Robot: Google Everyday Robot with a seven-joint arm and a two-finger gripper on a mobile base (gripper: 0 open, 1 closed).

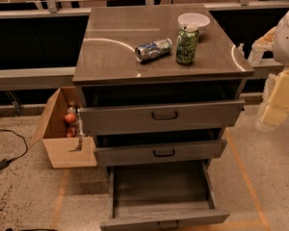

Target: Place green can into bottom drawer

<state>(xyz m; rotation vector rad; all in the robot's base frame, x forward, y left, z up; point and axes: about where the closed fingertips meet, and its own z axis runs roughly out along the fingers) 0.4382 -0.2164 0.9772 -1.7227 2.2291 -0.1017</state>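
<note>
The green can [187,44] stands upright on the grey cabinet top [115,37], right of centre, with pale scribbly markings and a silver lid. The bottom drawer [160,196] is pulled far out and its tray holds nothing; its dark handle [168,224] is at the lower edge of the view. My arm and gripper [275,105] show as pale blocks at the right edge, to the right of the cabinet, higher than its top and well apart from the can.
A silver-and-blue can [153,49] lies on its side just left of the green can. A white bowl [193,20] sits behind it. The two upper drawers [161,115] are partly pulled out. An open cardboard box [62,134] with items stands left of the cabinet. A cable [9,153] lies on the floor.
</note>
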